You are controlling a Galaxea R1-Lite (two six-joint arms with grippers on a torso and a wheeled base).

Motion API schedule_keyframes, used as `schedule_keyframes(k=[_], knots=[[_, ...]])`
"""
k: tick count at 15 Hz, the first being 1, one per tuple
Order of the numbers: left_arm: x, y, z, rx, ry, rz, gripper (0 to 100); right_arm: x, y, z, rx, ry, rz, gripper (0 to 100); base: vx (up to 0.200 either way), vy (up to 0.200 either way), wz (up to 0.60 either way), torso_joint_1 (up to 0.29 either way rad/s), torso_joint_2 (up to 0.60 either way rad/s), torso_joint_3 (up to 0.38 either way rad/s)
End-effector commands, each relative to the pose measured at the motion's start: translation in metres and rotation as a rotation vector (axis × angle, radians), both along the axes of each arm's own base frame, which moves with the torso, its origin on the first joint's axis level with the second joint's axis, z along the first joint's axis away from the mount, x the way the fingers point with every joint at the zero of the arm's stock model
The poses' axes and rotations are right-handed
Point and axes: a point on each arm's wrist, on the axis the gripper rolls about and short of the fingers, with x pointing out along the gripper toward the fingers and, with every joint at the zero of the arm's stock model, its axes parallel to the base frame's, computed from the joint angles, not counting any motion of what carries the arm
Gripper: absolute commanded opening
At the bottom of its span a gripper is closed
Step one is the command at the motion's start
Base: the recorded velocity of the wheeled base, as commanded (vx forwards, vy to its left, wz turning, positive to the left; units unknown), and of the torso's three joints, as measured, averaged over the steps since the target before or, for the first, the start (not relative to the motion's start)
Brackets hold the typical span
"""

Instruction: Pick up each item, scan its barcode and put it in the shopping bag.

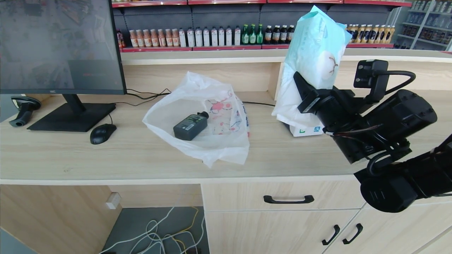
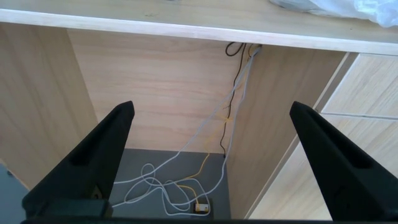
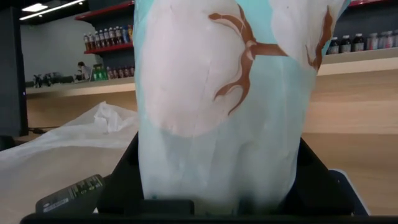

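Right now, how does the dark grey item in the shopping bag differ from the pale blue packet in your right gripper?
The dark grey item lies flat inside the shopping bag; the pale blue packet is held roughly upright in the right gripper, outside the bag. The item is small, boxy and dark; the packet is far larger, soft and light-coloured. Both are goods for the bag.

No print is legible (bottle label (image 1: pixel 189 126) too small).
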Motion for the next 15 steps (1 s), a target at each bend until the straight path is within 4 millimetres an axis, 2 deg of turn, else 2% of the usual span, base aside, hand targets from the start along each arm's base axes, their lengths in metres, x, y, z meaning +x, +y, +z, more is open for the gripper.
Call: schedule_keyframes(k=[1,9,12,15], knots=[[0.000,0.000,0.000,0.000,-0.001,0.000,100,-0.002,0.000,0.001,0.001,0.000,0.004,0,0.000,0.200,0.00,0.002,0.00,0.002],[0.000,0.000,0.000,0.000,-0.002,0.000,100,-0.005,-0.001,-0.002,0.002,0.010,0.007,0,0.000,0.200,0.00,0.002,0.00,0.004],[0.000,0.000,0.000,0.000,-0.002,-0.001,100,-0.006,-0.001,-0.006,0.007,0.026,0.012,0,0.000,0.000,0.00,0.000,0.00,0.000],[0.000,0.000,0.000,0.000,-0.002,-0.001,100,-0.010,-0.004,-0.009,0.002,0.042,0.011,0,0.000,0.000,0.60,0.004,0.00,-0.001]])
